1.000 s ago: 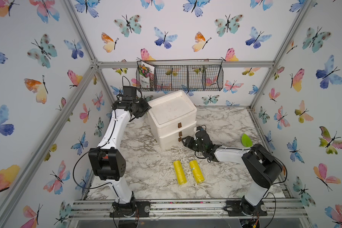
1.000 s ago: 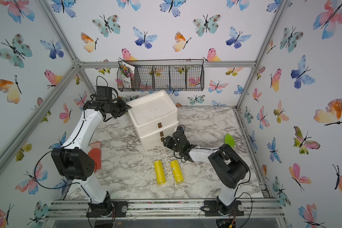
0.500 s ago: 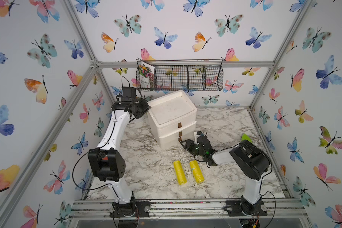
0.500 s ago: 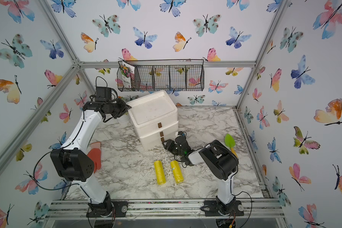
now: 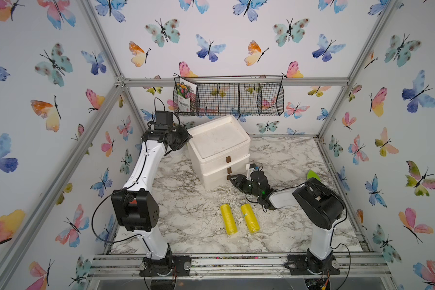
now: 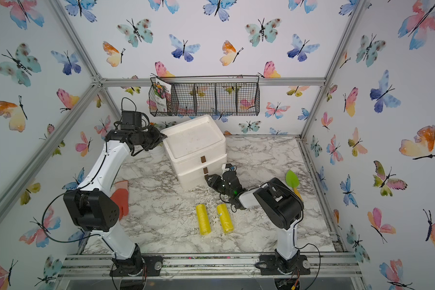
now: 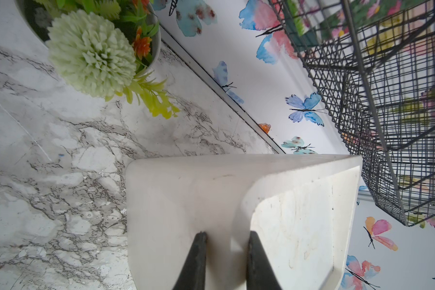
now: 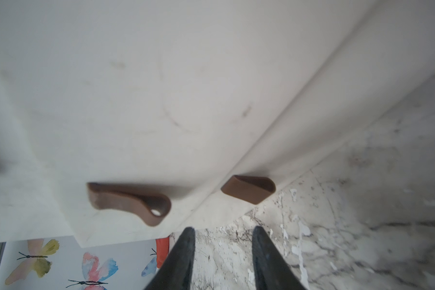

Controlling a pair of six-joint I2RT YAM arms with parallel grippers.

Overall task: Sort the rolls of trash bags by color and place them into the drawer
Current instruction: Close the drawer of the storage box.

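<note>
**Two white arms with black joints**

The left arm (image 5: 146,163) and right arm (image 5: 283,198) have glossy white shells, boxy black joint housings (image 5: 135,213) and round black bases (image 5: 158,266). Thin black cables (image 5: 92,222) loop alongside. Green lights (image 5: 263,192) glow on the right wrist. The left gripper (image 7: 227,234) and right gripper (image 8: 224,229) have tapered black fingers.

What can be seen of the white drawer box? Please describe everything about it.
The white drawer box looks like matte foam or plastic, scuffed, with a recessed top and raised rim. Three stacked drawers, the middle one slightly open, each carry a brown loop handle. It stands askew on the marble table below the wire basket. The left hand pinches its rim; the right hand is open, just short of the handles.
</note>
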